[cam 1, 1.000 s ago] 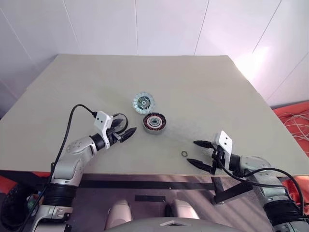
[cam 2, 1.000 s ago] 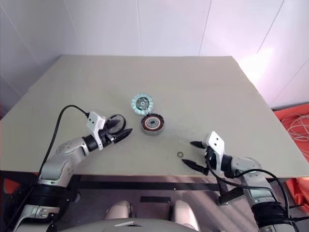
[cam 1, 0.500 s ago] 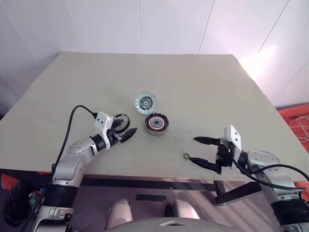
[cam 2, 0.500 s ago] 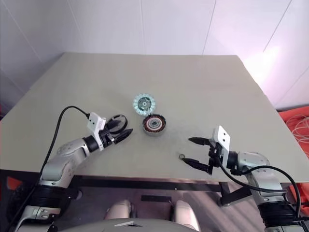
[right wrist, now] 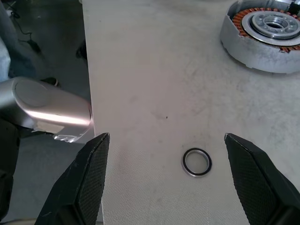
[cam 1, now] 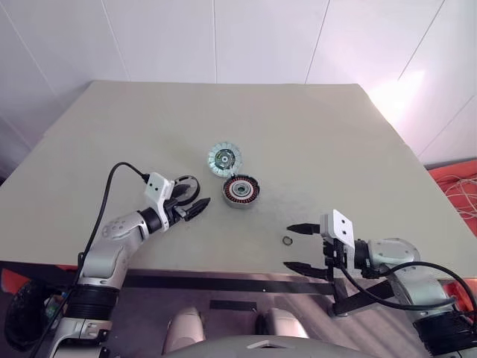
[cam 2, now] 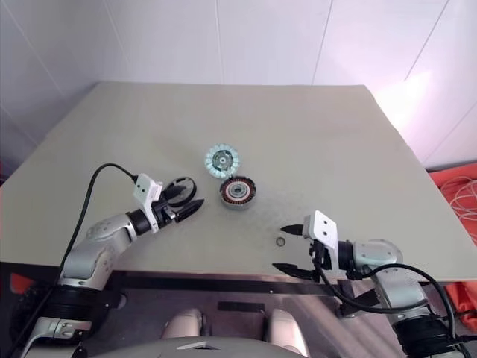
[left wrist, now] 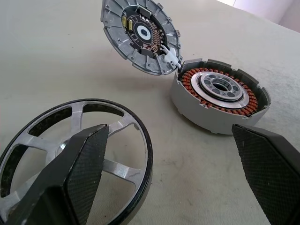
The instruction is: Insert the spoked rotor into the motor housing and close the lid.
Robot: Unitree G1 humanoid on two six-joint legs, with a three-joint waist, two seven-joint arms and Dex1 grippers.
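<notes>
The spoked rotor [left wrist: 70, 150], a silver wheel with a dark rim, lies flat on the table under my left gripper [cam 1: 195, 203]. That gripper is open and empty, and one finger [left wrist: 79, 178] hovers over the wheel. The motor housing [cam 1: 240, 191], with copper windings showing inside [left wrist: 218, 101], sits just right of the gripper's tips. The lid [cam 1: 224, 159] rests behind the housing and touches its rim [left wrist: 140, 35]. My right gripper [cam 1: 288, 247] is open and empty at the table's front edge, pointing left.
A small metal washer [cam 1: 287, 240] lies near the front edge, between the right gripper's fingertips in the wrist view [right wrist: 197, 161]. The table's front edge [right wrist: 91, 140] drops off beside it. Cables [cam 1: 462, 198] lie on the floor at the far right.
My right gripper has swung left and back toward the table's front edge, so its tips now flank the washer. The left gripper and the parts have stayed put.
</notes>
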